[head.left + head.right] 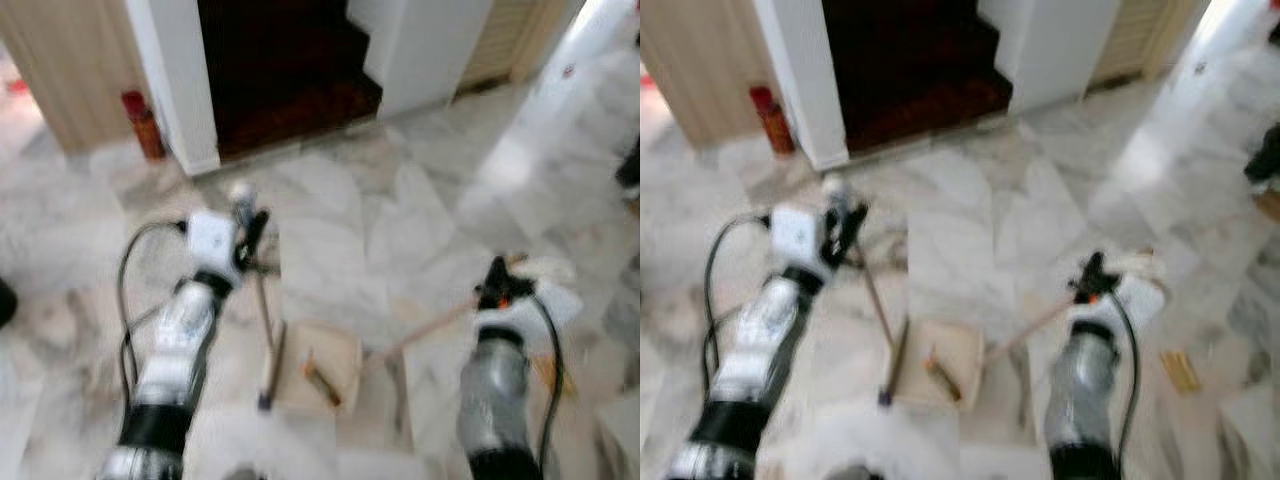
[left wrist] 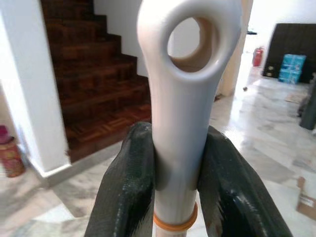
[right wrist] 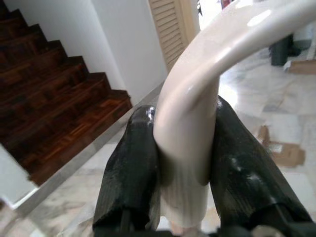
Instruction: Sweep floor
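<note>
over marble floor (image 1: 400,230) — left gripper (image 2: 177,168) clamps broom handle (image 2: 180,123), right gripper (image 3: 185,163) clamps dustpan handle (image 3: 197,98).

Marble floor (image 1: 400,220), picture blurred. Left gripper (image 1: 250,235) clamped on white top of broom handle (image 1: 262,300); handle runs down to dustpan (image 1: 320,365). Right gripper (image 1: 497,275), right of dustpan, at upper end of dustpan handle (image 1: 430,325). Dark stairway (image 1: 285,70) beyond dustpan. Red canister (image 1: 143,125) left of stairway, by white wall (image 1: 175,80).
</note>
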